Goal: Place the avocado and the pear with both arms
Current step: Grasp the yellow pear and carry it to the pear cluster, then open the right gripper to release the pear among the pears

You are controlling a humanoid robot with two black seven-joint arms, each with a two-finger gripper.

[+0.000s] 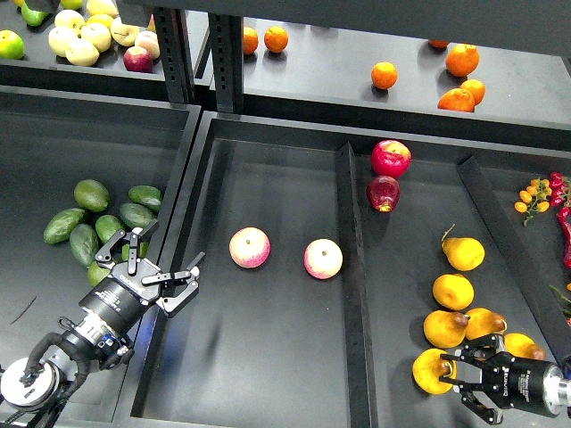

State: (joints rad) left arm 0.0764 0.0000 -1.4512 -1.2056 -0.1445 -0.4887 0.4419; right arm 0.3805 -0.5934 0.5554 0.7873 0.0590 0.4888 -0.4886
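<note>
Left claw: our left gripper (pixel 165 267) sits at lower left with fingers spread wide and nothing between them, just right of the avocado pile.
Right claw: our right gripper (pixel 480 379) sits at lower right, fingers parted and empty, its tips close against the pear cluster; we cannot tell whether they touch.
Avocado: the avocado (pixel 109 228) nearest the left fingers lies among several alike in the left bin.
Pear: the pear (pixel 431 372) nearest the right fingers lies at the cluster's lower edge, in the right compartment.
Risk, left: we judge neighbouring avocados may be nudged or rolled, since they lie touching.
Risk, right: a smooth, rounded pear could slip from a grip off its middle; the adjoining pear (pixel 482 323) crowds the approach.
Surroundings: two pale apples (pixel 250 247) lie in the middle compartment; red apples (pixel 391 158) sit above the pears; oranges (pixel 462 61) occupy the upper shelf.
Obstructions: the divider wall (pixel 352 294) separates the compartments.
</note>
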